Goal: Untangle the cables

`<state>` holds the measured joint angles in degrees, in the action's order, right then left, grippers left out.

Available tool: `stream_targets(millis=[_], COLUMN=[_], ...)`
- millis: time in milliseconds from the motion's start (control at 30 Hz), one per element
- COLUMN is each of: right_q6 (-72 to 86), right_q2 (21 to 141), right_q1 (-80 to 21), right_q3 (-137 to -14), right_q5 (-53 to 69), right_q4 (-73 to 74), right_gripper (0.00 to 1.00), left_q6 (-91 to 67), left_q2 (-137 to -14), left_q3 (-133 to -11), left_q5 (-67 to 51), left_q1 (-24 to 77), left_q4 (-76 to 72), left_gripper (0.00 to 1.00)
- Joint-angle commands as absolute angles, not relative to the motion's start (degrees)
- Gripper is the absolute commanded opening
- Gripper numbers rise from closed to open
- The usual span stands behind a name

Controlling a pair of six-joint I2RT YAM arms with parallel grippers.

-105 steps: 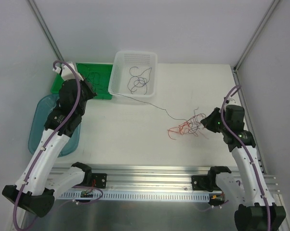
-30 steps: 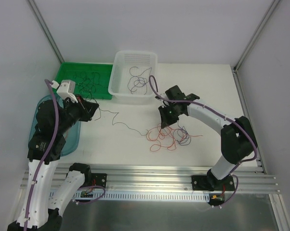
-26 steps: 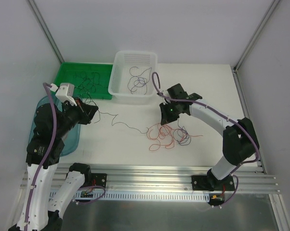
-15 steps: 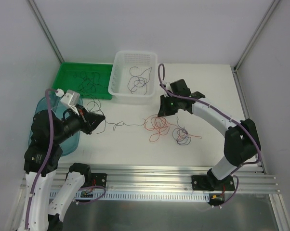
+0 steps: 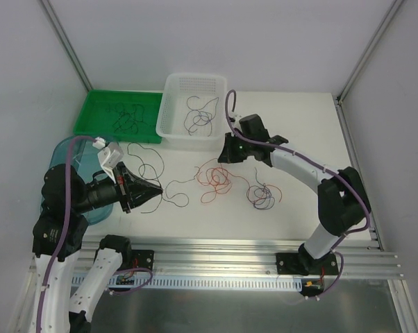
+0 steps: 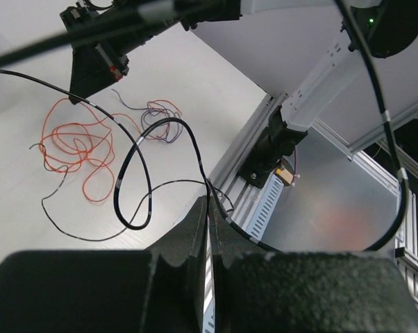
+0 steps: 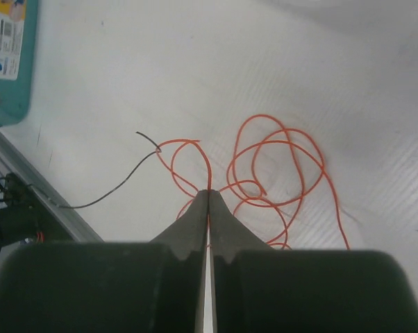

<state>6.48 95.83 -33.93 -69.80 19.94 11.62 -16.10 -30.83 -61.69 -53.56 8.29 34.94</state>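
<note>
**Location of work.** The loose cables [image 5: 226, 184] lie on the table [image 5: 306, 139], in front of the white basket [image 5: 195, 104]. More dark strands sit in that basket and in the green tray [image 5: 98, 114].

**Left gripper** [image 6: 209, 208]. The jaws are pressed together on a black cable [image 6: 134, 173]. It loops up from the fingertips and trails across the table toward the red strands. The gripper sits near the teal bin [image 5: 63, 156].

**Right gripper** [image 7: 208, 198]. The jaws are closed on a red cable [image 7: 278, 156], pinching one strand at the far edge of its loops. The gripper is just in front of the basket. A small purple cable [image 5: 263, 198], mixed with red, lies apart to the right of the main red bundle.

**Finding.** In the right wrist view a black end [image 7: 115, 191] meets a red loop. I judge that the two colours remain hooked together at that one crossing.

**Recommended method.**
- Draw the two grippers apart slowly and along the table, the left toward the bin and the right away from it.
- Keep both pinches firm, because a strand this thin can slip out unnoticed.
- Watch the crossing, and if the red loops tighten instead of opening, stop and ease back.
- Keep the red bundle low, so that lifting does not drag the purple bundle into it.

**Risk.** A quick pull may turn the crossing into a knot or whip the free black tail over the table edge.
</note>
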Motion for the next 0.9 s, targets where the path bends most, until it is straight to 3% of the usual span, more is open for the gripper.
stream_targets(millis=[0, 200, 300, 567, 667, 867], right_q6=[10.63, 16.70, 16.61, 20.13, 20.92, 20.04], right_q2=[91.42, 80.61, 76.91, 71.72, 71.46, 70.93], right_q1=[-30.07, -13.56, -4.59, 12.73, 16.24, 18.19], right_q3=[-67.60, -56.52, -53.89, -49.39, -49.22, -49.31], right_q5=[13.28, 4.67, 2.64, 3.34, 4.39, 8.85], right_q4=[9.14, 15.18, 19.84, 24.69, 25.22, 24.88], right_gripper=[0.01, 0.01, 0.01, 0.01, 0.01, 0.01], left_q6=[-14.77, -13.45, -11.61, -8.88, -8.35, -8.00], left_q2=[-28.92, -27.24, -28.38, -32.16, -33.66, -36.64], left_q3=[-61.61, -64.06, -67.22, -77.24, -79.89, -84.02], left_q5=[-59.42, -51.52, -39.68, 13.27, 26.23, 27.53], left_q1=[8.70, 8.70, 8.70, 8.70, 8.70, 8.70], left_q4=[33.31, 34.79, 37.69, 50.96, 53.60, 53.79], left_gripper=[0.00, 0.00, 0.00, 0.00, 0.00, 0.00])
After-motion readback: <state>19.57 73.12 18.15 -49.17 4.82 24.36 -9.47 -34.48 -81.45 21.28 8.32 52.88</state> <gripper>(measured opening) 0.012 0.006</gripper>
